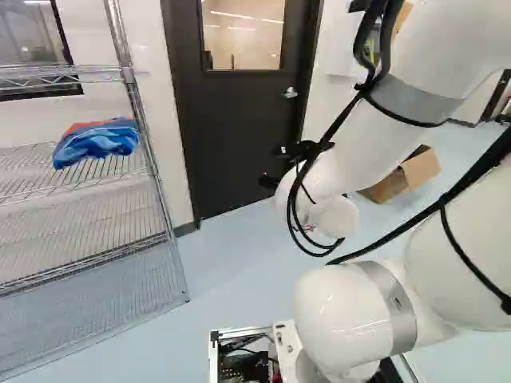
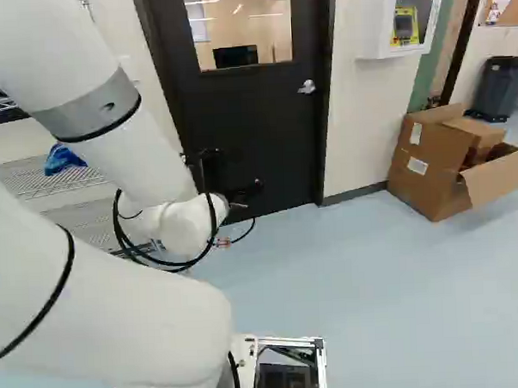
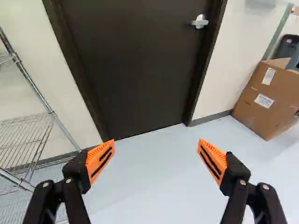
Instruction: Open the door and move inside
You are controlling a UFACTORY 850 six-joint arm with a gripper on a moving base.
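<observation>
Wrist view: gripper (image 3: 156, 142) jaws spread, empty; door handle (image 3: 200, 21) well ahead of them, toward the cardboard box (image 3: 264, 100), so I'd center on it before closing.

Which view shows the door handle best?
Wrist view: the handle is largest there, unobstructed, its lever distinct on the door. Left base view has it smaller, in the gap between the door's window and the arm. Right base view also has it small, unobstructed, below the window.
</observation>
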